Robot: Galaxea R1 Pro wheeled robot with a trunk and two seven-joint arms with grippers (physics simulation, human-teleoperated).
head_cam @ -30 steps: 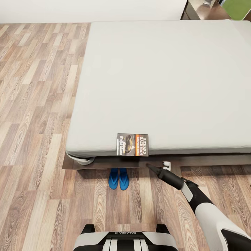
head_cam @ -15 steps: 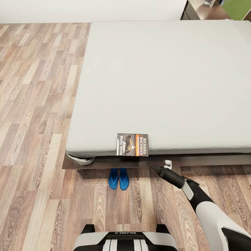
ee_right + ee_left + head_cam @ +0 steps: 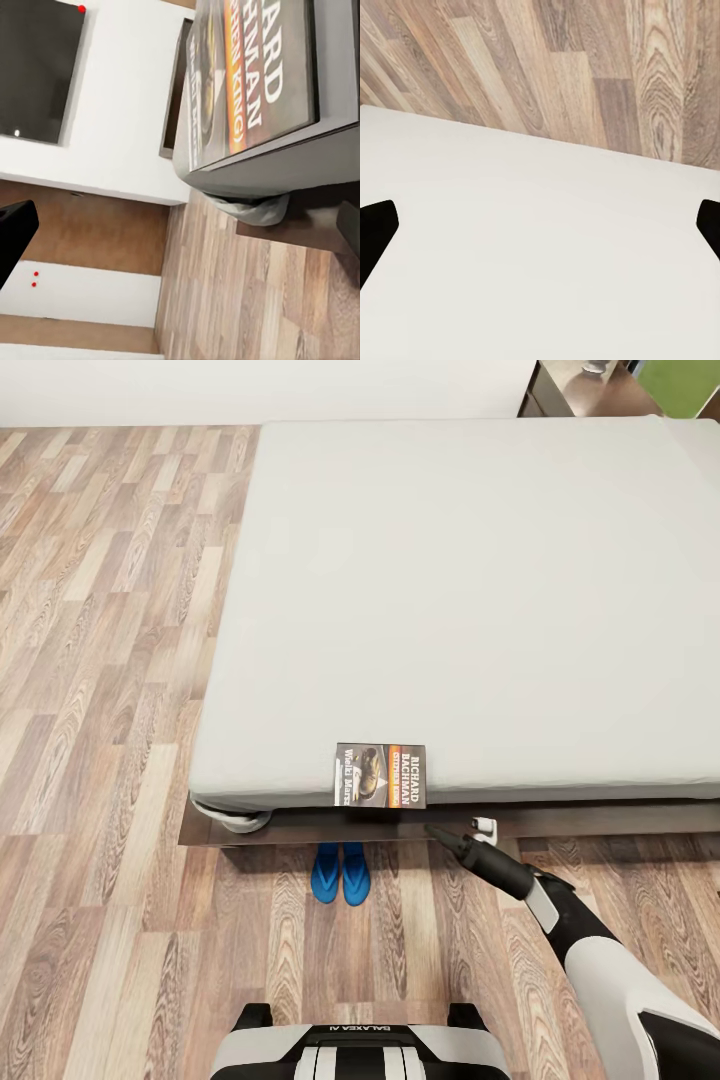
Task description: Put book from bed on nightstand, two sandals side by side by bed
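The book (image 3: 380,775) lies flat on the near edge of the bed's grey mattress (image 3: 470,590), its cover up; the right wrist view shows it close, book (image 3: 255,82). Two blue sandals (image 3: 340,873) lie side by side on the floor, heels under the dark bed frame (image 3: 600,820). My right gripper (image 3: 457,830) is open, low in front of the frame, just right of and below the book; its open jaws (image 3: 180,232) face the mattress corner. My left gripper (image 3: 540,225) is open over a white surface and floor planks.
Wood-plank floor (image 3: 100,660) runs along the bed's left side and in front of it. A dark brown wood top (image 3: 585,390), seemingly a nightstand, sits past the bed's far right corner. A dark screen (image 3: 37,67) hangs on a white wall.
My right arm has edged slightly right and toward the bed frame. The book, sandals and camera have not moved.
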